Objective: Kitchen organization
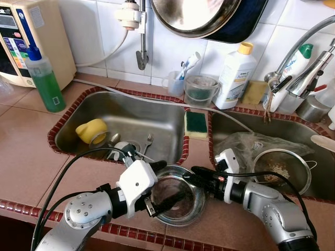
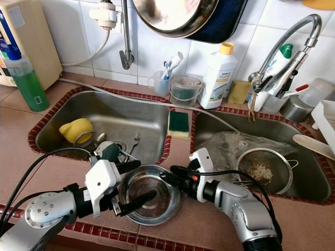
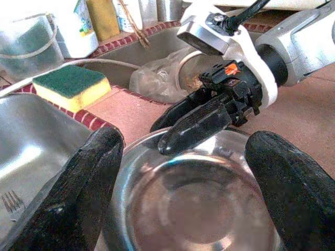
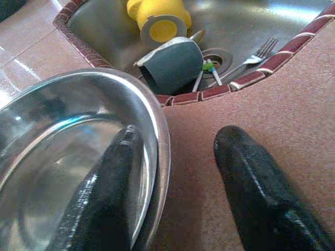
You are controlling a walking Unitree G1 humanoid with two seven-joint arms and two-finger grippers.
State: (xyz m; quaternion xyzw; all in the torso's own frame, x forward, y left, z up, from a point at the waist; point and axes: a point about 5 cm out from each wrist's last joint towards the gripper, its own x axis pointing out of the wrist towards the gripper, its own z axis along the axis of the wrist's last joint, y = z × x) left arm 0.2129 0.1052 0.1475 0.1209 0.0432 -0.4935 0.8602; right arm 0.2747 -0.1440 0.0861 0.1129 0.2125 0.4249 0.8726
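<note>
Flanking steel bowl [image 1: 178, 201]: sponge [image 1: 196, 124], strainer [image 1: 280, 170], yellow cup [image 1: 91, 130]

Home kitchen — double steel sink [image 1: 157, 123] set in tiled counter [image 1: 31, 151], faucet [image 1: 306, 49], sponge [image 1: 196, 124], detergent bottle [image 1: 235, 76], pan [image 1: 196, 15] hanging on white-tiled wall.

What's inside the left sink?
The left sink holds a yellow cup on its side, a grey-blue cup, a fork and a spoon. The left claw hides its near corner.
</note>
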